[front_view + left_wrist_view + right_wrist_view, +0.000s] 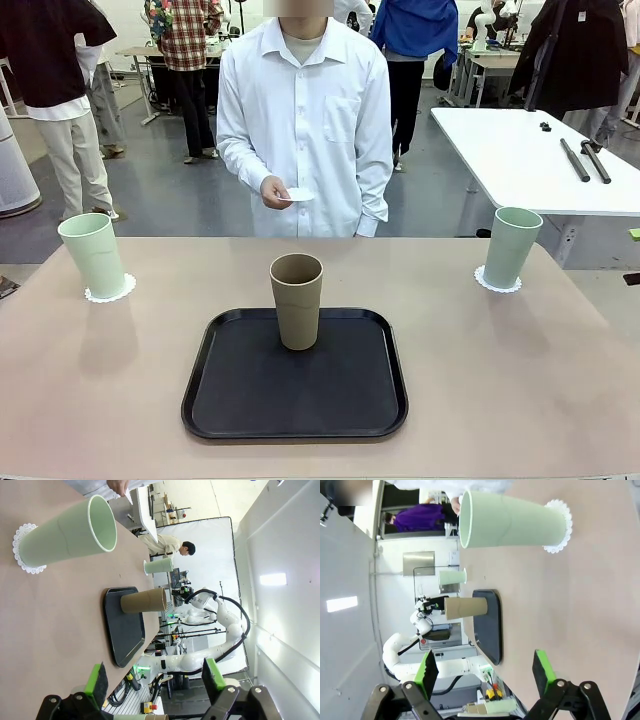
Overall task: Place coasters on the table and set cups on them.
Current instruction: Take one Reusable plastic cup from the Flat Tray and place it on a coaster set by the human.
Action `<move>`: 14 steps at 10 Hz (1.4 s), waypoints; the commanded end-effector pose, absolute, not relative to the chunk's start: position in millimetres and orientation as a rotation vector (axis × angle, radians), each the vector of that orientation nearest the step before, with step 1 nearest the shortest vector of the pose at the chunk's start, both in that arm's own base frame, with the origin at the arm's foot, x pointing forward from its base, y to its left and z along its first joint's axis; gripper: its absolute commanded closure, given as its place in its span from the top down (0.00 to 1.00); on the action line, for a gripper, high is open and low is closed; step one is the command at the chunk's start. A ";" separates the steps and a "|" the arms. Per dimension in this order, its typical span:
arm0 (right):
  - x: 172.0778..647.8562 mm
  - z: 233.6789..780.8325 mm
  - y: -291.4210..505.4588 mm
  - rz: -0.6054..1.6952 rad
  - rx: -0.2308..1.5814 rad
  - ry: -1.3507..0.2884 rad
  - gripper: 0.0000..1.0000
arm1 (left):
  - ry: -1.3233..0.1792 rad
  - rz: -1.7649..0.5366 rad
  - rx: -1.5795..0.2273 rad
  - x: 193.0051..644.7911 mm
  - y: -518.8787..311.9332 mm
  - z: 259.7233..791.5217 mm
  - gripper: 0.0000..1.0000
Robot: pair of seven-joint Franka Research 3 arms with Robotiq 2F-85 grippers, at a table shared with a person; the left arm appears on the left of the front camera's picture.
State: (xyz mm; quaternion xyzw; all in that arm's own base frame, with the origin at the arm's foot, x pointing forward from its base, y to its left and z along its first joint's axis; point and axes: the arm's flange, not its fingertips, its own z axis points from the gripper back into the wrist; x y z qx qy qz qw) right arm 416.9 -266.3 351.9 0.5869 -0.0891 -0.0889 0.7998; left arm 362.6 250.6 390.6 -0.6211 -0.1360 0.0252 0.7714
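On the beige table [500,380], a pale green cup [92,255] stands on a lacy white coaster [110,292] at the far left. A second green cup [512,246] stands on a coaster [497,284] at the far right. The brown cup [297,300] stands upright on the black tray [295,400] in the middle. The person's hand [275,192] holds a third coaster [298,194] above the far edge. My left gripper [155,677] is open, back from the left green cup [70,532]. My right gripper [485,672] is open, short of the right green cup [512,520].
A white table [520,160] with black rods stands behind at the right. The person in a white shirt [300,120] stands at the far edge, with other people farther back. Bare tabletop lies on both sides of the tray.
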 end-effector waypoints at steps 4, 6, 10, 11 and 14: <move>407.0 351.1 -267.0 -0.213 1.257 -0.220 1.00 | -0.305 0.054 -1.346 360.7 249.6 393.0 1.00; 407.0 351.1 -267.0 -0.213 1.257 -0.220 1.00 | -0.305 0.054 -1.346 360.7 249.6 393.0 1.00; 407.0 351.1 -267.0 -0.213 1.257 -0.220 1.00 | -0.305 0.054 -1.346 360.7 249.6 393.0 1.00; 407.0 351.1 -267.0 -0.213 1.257 -0.220 1.00 | -0.305 0.054 -1.346 360.7 249.6 393.0 1.00; 407.0 351.1 -267.0 -0.213 1.257 -0.220 1.00 | -0.305 0.054 -1.346 360.7 249.6 393.0 1.00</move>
